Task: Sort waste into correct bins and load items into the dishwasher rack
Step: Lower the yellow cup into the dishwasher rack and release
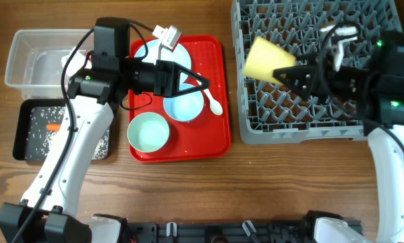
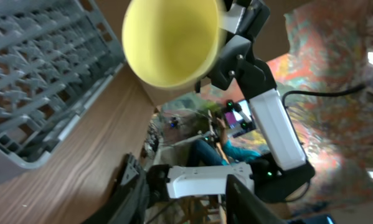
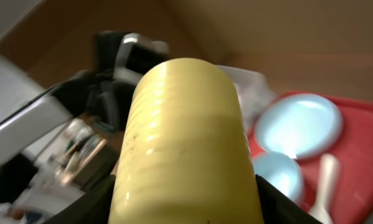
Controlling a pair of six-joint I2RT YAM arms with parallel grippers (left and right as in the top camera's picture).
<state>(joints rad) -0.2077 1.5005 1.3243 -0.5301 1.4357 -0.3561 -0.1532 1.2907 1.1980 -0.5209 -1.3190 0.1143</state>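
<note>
Right gripper (image 1: 289, 74) grips the small yellow cup (image 1: 269, 61) sideways, mouth pointing left, above the dishwasher rack (image 1: 309, 132); left gripper (image 1: 202, 82) hangs open.

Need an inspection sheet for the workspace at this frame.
Surface: wooden table, no spills seen.
Job's things: yellow cup held over grey rack; blue plate, blue bowl, green bowl and spoon on red tray; carrot and rice in black tray; clear tub behind it.
Clutter: nothing seen.
Hands: right hand shut on the cup; left hand open, empty, over red tray.
Cables: black cable loops along left arm.
Surroundings: person, lit screen and other equipment in the background.
</note>
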